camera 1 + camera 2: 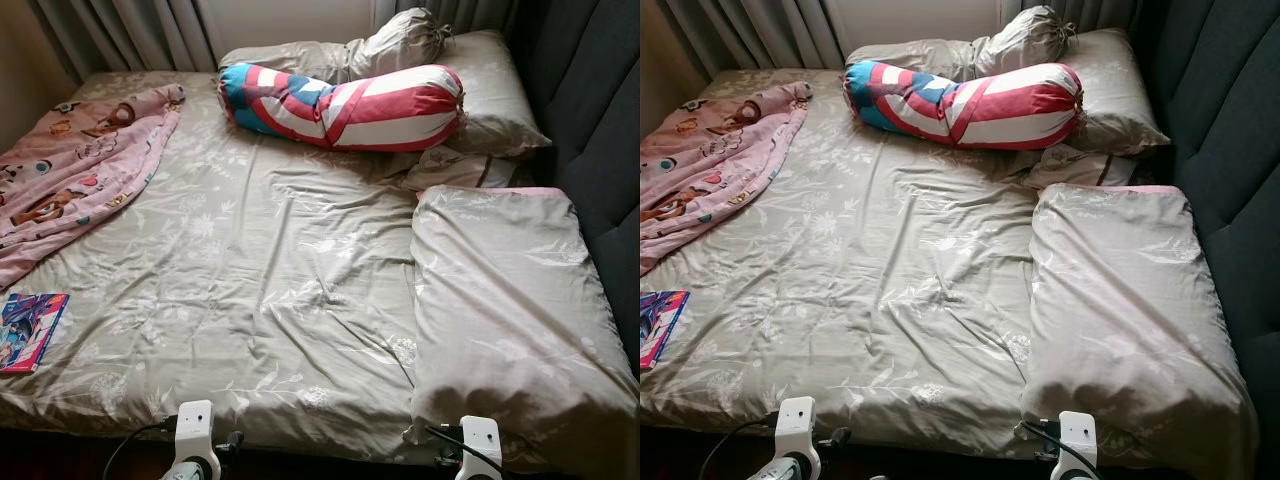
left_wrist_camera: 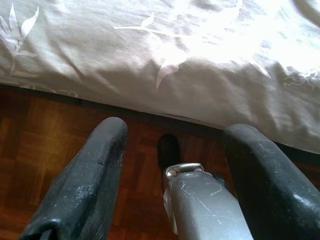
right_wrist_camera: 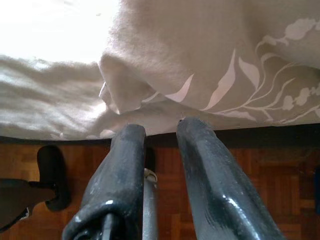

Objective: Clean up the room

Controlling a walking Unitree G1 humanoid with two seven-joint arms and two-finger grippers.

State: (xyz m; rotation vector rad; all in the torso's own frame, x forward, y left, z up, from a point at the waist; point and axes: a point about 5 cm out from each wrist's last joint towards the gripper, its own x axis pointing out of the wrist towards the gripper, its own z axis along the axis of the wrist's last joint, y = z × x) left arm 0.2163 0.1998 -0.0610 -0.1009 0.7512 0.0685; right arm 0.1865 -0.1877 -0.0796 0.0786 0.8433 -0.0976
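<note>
bedroom w/ a wide bed [image 1: 250,300] under a grey-beige leaf-print sheet, dark padded headboard [image 1: 590,110] on the robot's right, parquet floor [image 2: 45,150] below the bed edge. on the bed: a pink cartoon-print blanket [image 1: 75,170] crumpled at the left, a colourful magazine [image 1: 28,330] near the left front edge, a red-white-blue striped bolster [image 1: 345,105] at the far end against grey pillows [image 1: 490,90], and a grey folded duvet [image 1: 510,310] along the right side. left gripper [image 2: 172,145] hangs low by the bed edge, fingers apart, nothing held. right gripper [image 3: 160,132] sits just under the duvet's corner, fingers close together but not clamped on anything. looks like the approach stage, nothing picked up yet. next move prob calls for raising the right arm to the duvet corner, or stepping left for the magazine & blanket.
</note>
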